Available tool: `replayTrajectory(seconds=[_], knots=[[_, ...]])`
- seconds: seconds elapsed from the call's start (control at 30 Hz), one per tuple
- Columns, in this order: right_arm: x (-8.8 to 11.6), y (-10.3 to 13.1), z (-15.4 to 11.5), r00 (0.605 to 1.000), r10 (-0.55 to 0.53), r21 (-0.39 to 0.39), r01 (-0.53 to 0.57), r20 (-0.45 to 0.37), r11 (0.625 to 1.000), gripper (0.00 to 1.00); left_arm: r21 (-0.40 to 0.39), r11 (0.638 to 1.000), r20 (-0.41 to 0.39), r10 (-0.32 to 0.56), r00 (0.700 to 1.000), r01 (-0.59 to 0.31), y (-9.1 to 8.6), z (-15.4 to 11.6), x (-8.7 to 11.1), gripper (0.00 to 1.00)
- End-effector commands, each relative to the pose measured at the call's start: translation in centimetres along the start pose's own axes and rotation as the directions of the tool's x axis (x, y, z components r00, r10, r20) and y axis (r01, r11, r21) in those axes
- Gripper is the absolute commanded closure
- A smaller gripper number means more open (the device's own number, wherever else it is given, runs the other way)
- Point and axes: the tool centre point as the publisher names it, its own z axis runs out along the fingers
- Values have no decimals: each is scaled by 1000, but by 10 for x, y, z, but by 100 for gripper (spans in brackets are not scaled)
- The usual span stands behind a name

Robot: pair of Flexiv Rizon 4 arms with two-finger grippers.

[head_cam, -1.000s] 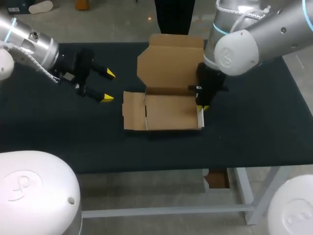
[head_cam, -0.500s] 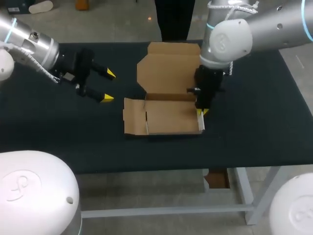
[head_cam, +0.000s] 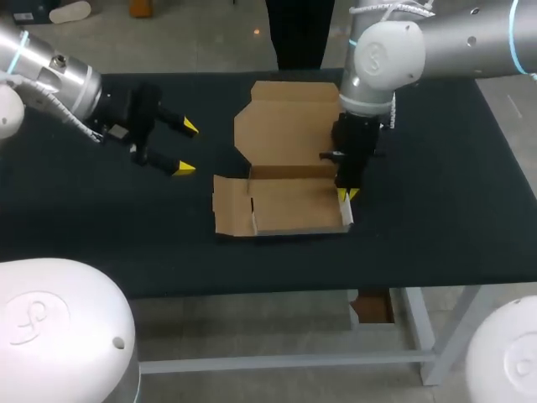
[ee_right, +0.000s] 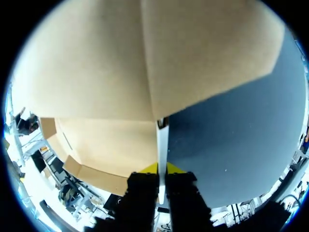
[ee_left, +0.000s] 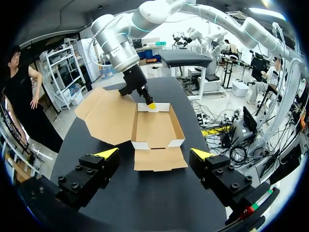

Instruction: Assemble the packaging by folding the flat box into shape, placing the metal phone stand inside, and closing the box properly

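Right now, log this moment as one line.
right end effector: shut on side wall of brown cardboard box | left end effector: open, apart from box | lid: open

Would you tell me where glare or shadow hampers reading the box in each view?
Head view: even light, box plain against the dark table. Left wrist view: ceiling lights glare beyond the table, box unaffected. Right wrist view: room beyond washed out; right pincer in shadow, the box wall it grips well lit.

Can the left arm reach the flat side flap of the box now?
Probably yes. The left tool is open, and only bare table lies between it and the flap; the right tool holds the opposite wall.
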Motion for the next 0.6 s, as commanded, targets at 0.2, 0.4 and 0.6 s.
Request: replayTrajectory(seconds=[0.2,0.4,0.6], knots=[[6,7,3,1000,3,84,-5,23,996,100,-3,1000,-5,-1,1000,1,0,-1,0,0],[6,9,7,999,13,85,-16,35,996,100,-3,1000,-5,-1,1000,1,0,-1,0,0],[7,10,11,999,9,82,-13,38,997,100,-3,1000,-5,-1,1000,1,0,-1,0,0]])
